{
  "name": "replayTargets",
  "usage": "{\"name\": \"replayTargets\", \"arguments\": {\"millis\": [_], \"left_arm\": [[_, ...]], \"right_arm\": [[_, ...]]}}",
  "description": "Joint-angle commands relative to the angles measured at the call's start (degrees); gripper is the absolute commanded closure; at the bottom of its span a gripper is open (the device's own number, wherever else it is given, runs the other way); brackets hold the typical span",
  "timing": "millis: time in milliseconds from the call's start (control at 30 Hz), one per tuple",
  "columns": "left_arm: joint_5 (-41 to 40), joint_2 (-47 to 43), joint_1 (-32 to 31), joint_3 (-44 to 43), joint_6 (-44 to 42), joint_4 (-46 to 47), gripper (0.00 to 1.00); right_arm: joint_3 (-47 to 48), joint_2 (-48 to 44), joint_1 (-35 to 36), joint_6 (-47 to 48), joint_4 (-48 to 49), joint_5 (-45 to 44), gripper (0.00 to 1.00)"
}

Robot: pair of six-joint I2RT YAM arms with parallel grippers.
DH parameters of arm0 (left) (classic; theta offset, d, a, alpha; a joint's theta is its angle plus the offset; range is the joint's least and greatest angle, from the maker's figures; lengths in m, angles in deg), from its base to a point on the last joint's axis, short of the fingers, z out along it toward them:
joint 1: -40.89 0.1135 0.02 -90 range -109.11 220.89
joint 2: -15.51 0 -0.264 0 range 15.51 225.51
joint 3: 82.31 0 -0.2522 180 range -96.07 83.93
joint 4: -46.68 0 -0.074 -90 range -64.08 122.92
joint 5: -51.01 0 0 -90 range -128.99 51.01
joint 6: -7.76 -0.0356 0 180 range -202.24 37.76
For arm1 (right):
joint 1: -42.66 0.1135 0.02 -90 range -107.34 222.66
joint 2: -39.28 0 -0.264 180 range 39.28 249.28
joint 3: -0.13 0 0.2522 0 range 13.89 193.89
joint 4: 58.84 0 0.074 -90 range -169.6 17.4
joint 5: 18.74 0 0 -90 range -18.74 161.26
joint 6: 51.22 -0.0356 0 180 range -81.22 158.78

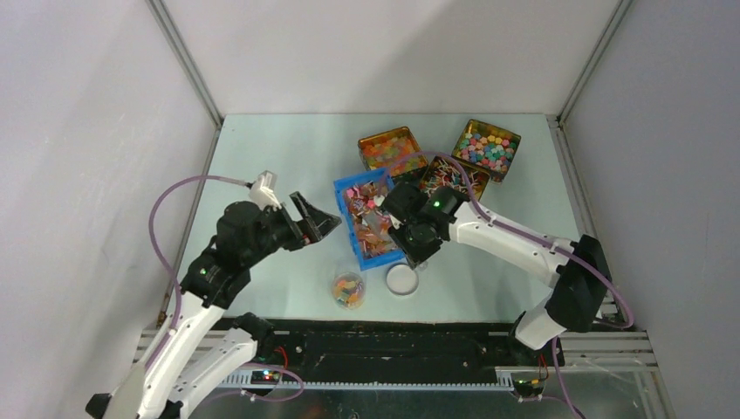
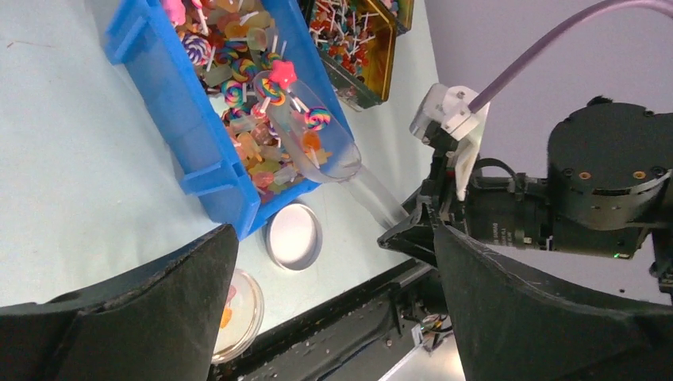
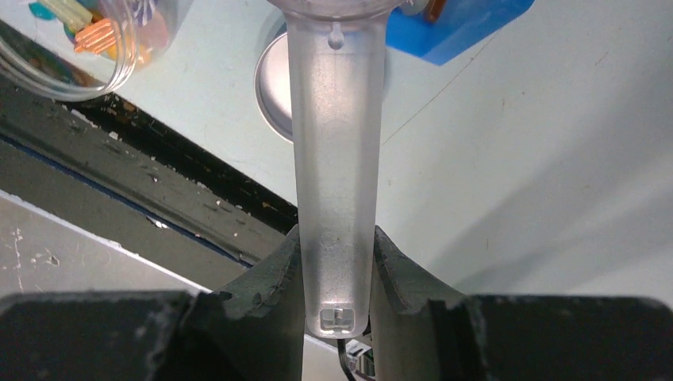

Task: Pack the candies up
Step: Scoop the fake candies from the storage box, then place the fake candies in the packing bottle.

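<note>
The candies (image 1: 370,218) are gummy sweets and lollipops in pink, red and orange, piled in a blue bin (image 1: 342,202); they also show in the left wrist view (image 2: 238,87). My right gripper (image 1: 403,234) is shut on the handle of a clear plastic scoop (image 3: 336,159). The scoop's bowl (image 2: 317,143) lies in the bin's near end with a few sweets in it. A small clear jar (image 1: 348,290) holding some sweets stands in front of the bin, its round lid (image 1: 402,279) beside it. My left gripper (image 1: 311,223) is open and empty, left of the bin.
Three gold tins stand behind the bin: one with orange-red sweets (image 1: 390,150), one with pastel round sweets (image 1: 486,148), one with red-and-white pieces (image 1: 454,179) partly behind my right arm. The table's near edge and a black rail (image 1: 393,340) lie just past the jar.
</note>
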Motion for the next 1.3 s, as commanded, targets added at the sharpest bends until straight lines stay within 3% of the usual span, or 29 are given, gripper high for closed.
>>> {"name": "replayTargets", "arguments": {"millis": [0,133,333,533,767,1267], "left_arm": [[-0.69,-0.32,0.37,-1.63,-3.95,-7.50,0.00],[3.22,1.21,0.33,0.98,-1.40,-7.71,0.02],[9.60,1.70,-0.43,7.70,6.18,1.16,0.06],[7.26,2.49,-5.58,11.01,13.71,6.13,0.14],[6.02,0.91,-7.19,13.47,19.12,8.28,0.21],[-0.59,-3.33,-13.91,12.91,26.65,-3.74,0.37]], "right_arm": [[-0.13,-4.36,2.13,-1.20,-0.71,-2.59,1.00],[-0.20,-4.81,3.32,-1.72,-1.49,-2.87,1.00],[-0.25,-4.76,4.51,-2.28,-2.42,-2.98,1.00],[-0.38,-5.73,5.96,-3.03,-3.42,-2.40,1.00],[-0.46,-6.67,9.16,-4.35,-5.33,-2.01,1.00],[-0.47,-9.25,18.34,-7.21,-9.11,0.66,1.00]]}}
